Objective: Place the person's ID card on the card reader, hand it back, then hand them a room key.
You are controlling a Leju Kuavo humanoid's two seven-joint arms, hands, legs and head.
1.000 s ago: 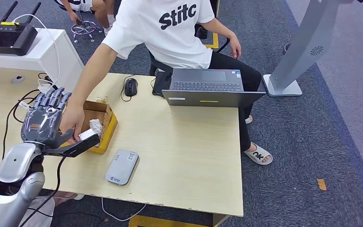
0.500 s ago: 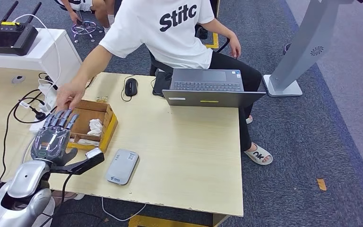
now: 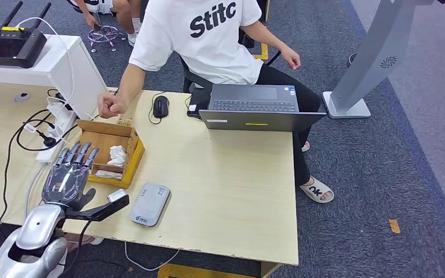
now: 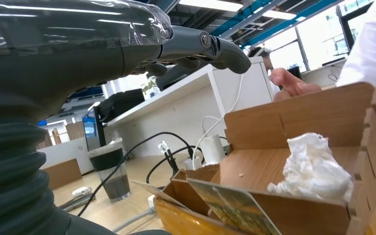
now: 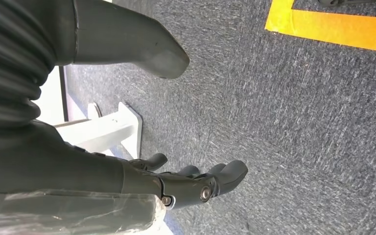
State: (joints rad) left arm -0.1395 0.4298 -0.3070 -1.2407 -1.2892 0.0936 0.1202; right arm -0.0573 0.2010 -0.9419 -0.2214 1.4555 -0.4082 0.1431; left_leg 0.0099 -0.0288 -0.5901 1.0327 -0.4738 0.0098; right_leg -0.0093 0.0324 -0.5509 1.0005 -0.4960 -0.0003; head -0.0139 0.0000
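Observation:
My left hand (image 3: 69, 176) hovers palm down over the table's near left edge, fingers spread and thumb stretched toward the grey card reader (image 3: 149, 204); it holds nothing. Just beyond its fingertips (image 3: 79, 152) stands an open cardboard box (image 3: 132, 155) with crumpled tissue (image 3: 116, 154) and cards inside. The left wrist view shows the box (image 4: 298, 122), the tissue (image 4: 314, 167) and a picture card (image 4: 236, 206) standing at its near wall. The person's fist (image 3: 110, 105) is closed above the table's far edge; I cannot tell what is in it. My right hand (image 5: 191, 183) hangs over carpet, fingers apart, with nothing in it.
A seated person in a white shirt (image 3: 208, 35) faces me across the table (image 3: 232, 191). A laptop (image 3: 255, 107) and mouse (image 3: 160, 106) lie at the far side. Cables and a power strip (image 3: 52, 136) lie left of the box, with a dark cup (image 4: 110, 169) nearby.
The person's hand left my left hand and pulled back to the far edge, closing into a fist. My left hand sank and drew back toward me, with nothing left at its thumb.

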